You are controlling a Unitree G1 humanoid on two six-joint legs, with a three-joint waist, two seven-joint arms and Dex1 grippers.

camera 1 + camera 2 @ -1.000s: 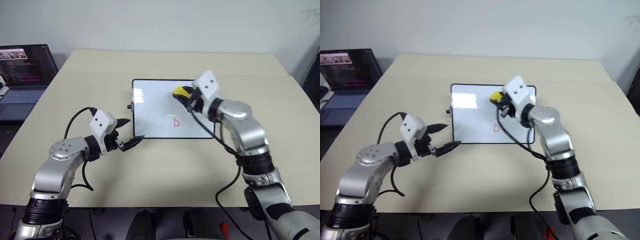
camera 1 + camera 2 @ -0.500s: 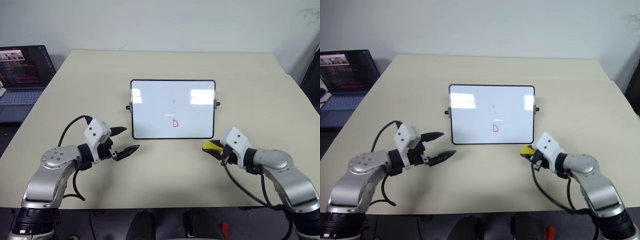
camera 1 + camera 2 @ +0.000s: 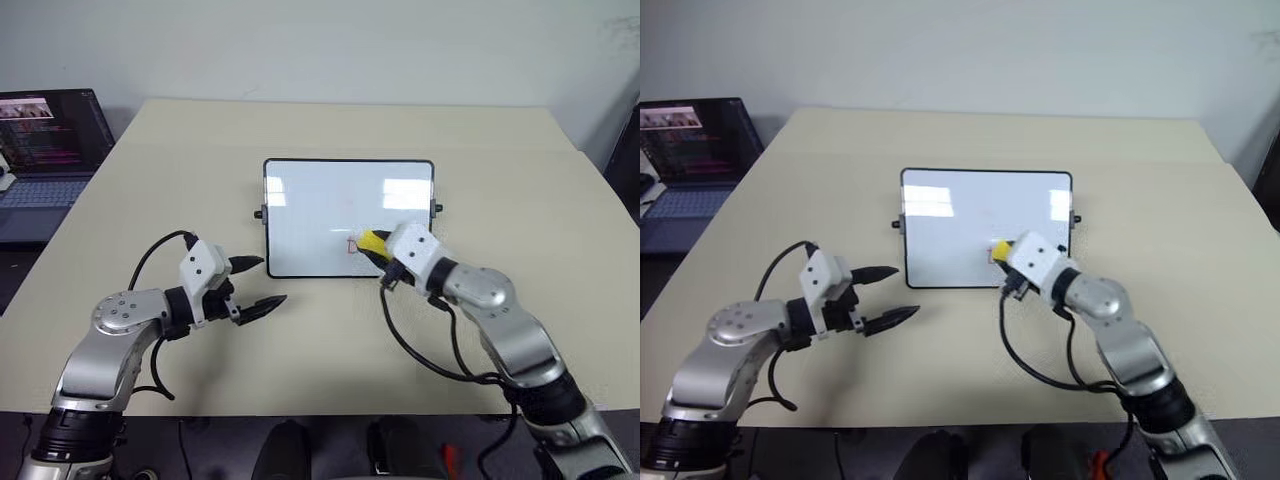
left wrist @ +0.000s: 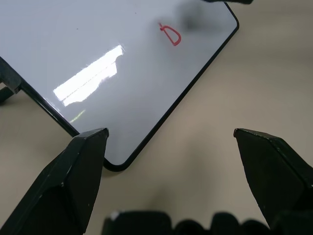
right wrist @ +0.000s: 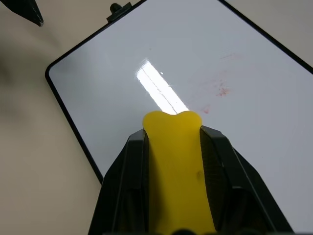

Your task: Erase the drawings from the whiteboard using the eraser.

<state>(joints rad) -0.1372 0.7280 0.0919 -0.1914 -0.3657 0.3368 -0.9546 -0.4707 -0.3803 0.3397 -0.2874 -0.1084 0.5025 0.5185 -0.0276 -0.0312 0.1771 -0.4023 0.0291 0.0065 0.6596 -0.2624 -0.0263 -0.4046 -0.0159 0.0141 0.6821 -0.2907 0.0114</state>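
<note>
The whiteboard stands tilted in the middle of the table. Of the drawings, a small red D shows near the board's near edge, and faint red smears mark the white surface. My right gripper is shut on the yellow eraser, which hangs over the board's near edge just right of the D. My left gripper stands open above the table off the board's near left corner, with nothing between its fingers.
A laptop with its screen lit stands off the table's far left corner. Bare beige tabletop surrounds the board on all sides. Small black knobs stick out from the board's short sides.
My right gripper swung the eraser from the board's far right down off its near right corner, then back left onto the near edge beside the D. The left gripper has hardly moved.
</note>
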